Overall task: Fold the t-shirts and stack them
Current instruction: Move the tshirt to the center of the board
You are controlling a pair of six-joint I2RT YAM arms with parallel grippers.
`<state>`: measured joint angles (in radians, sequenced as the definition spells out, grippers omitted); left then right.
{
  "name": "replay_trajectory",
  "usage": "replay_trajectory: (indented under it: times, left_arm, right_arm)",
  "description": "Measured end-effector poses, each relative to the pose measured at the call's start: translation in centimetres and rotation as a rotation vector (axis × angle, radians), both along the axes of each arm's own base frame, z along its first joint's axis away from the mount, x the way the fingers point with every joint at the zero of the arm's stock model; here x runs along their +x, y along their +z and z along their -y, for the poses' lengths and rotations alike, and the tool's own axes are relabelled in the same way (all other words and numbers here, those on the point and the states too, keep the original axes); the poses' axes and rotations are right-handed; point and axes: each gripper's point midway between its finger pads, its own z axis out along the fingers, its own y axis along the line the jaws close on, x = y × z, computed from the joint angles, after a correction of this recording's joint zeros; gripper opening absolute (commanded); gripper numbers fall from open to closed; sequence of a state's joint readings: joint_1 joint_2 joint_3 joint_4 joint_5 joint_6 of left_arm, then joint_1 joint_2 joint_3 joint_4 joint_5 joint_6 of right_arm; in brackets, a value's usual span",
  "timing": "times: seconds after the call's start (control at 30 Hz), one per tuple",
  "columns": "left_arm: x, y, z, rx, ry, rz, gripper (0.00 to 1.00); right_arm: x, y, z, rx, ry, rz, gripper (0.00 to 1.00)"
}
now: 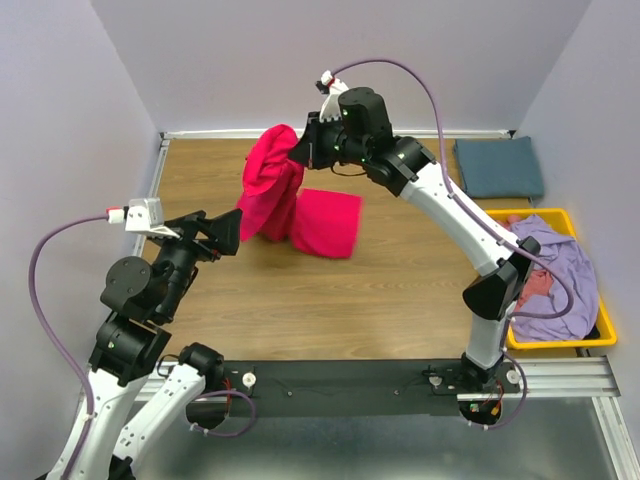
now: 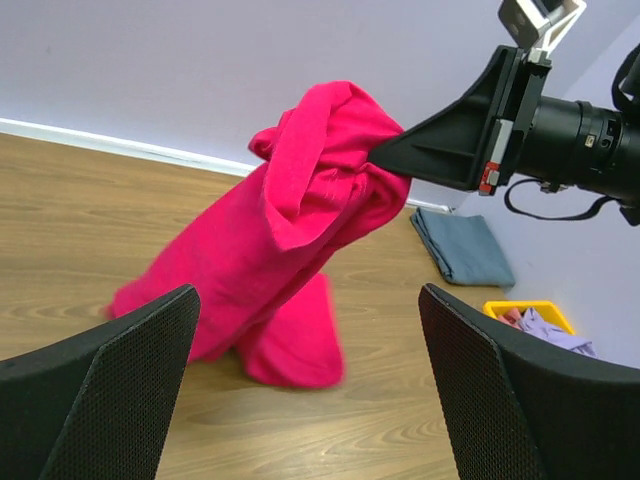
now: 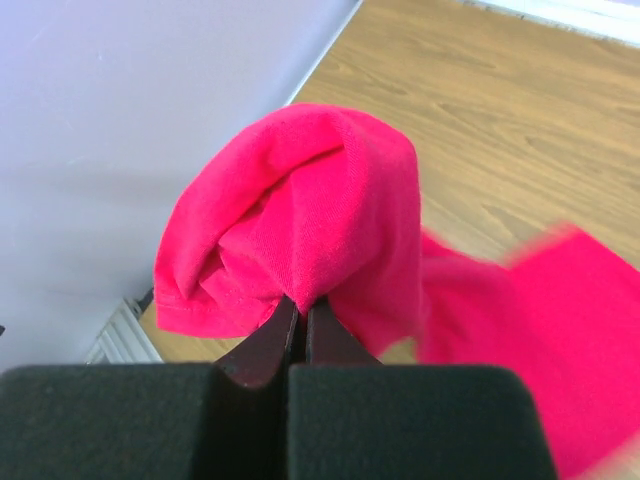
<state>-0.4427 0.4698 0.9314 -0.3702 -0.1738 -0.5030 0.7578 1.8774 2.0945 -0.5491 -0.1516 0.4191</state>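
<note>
We see bright, even, diffuse light in all three views. Under the crimson t-shirt (image 1: 280, 195) the wooden table (image 1: 400, 290) carries only a faint, soft shadow. The shirt's lower part smears with motion blur in every view, while its upper folds are sharp. In front of the shirt, the right gripper (image 3: 300, 310) reads as a dark, soft-edged mass.

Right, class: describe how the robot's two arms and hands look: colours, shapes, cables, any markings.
The left arm and right arm have white links and rounded black joints. A purple cable loops along each. The left hand and right hand are black and wedge-shaped, each with a white camera bracket behind it. The fingers carry finely dimpled black pads. No markings are legible.
</note>
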Motion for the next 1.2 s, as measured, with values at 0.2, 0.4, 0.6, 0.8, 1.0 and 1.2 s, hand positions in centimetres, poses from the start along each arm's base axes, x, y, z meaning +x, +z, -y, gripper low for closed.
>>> replay_trajectory:
  times: [0.2, 0.4, 0.6, 0.8, 1.0, 1.2]
  left_arm:
    - [-0.4, -0.1, -0.6, -0.01, 0.023, -0.007, 0.99]
    - [-0.3, -0.3, -0.6, -0.016, 0.023, -0.014, 0.99]
    - [0.5, -0.6, -0.1, -0.007, 0.021, -0.032, 0.99]
    - [1.4, -1.2, 0.4, 0.008, 0.016, -0.059, 0.99]
    - [1.2, -1.1, 0.3, 0.004, 0.016, -0.053, 0.99]
    - [0.5, -1.0, 0.0, -0.005, 0.016, -0.043, 0.99]
  right_arm:
    - [1.2, -1.7, 2.6, -0.059, -0.126, 0.026, 0.01]
    - [2.8, -1.1, 8.7, -0.18, -0.33, 0.123, 0.01]
    - [2.7, 8.8, 14.4, -0.171, -0.515, 0.359, 0.01]
    - [0.4, 16.1, 16.7, -0.082, -0.528, 0.51, 0.01]
    - [0.8, 10.7, 13.0, -0.086, -0.389, 0.402, 0.12]
    - [-0.2, -4.8, 3.8, -0.203, -0.123, 0.106, 0.76]
